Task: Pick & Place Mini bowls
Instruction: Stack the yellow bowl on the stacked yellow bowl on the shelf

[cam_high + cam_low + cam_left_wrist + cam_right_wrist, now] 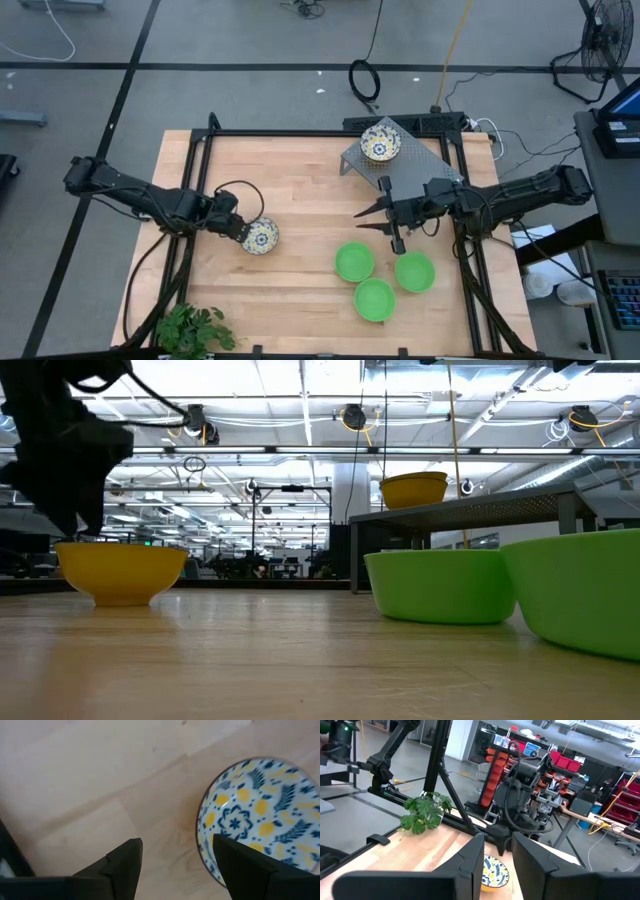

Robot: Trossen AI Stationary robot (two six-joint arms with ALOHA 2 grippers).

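A green mini bowl fills the near right of the low view, a second green bowl touching it just behind; seen from above, these belong to a cluster of three plain green bowls on the right half of the wooden tabletop.

From the left of the overhead view: a small green plant sits at the tabletop's front left corner. The left arm reaches in from the left edge, its left hand low over a floral mini bowl that stands upright on the wood left of centre. The wrist camera shows the left hand's fingers spread, one over bare wood, the other reaching in over the blue-and-yellow patterned bowl's rim; whether that finger touches the rim cannot be told. In the low view the same bowl's yellow outside rests flat on the tabletop.

Farther right, at the back of the tabletop, a second floral bowl sits on the grey perforated rack. The right hand hovers in front of the rack and behind the green bowls, its fingers parted with nothing between them.
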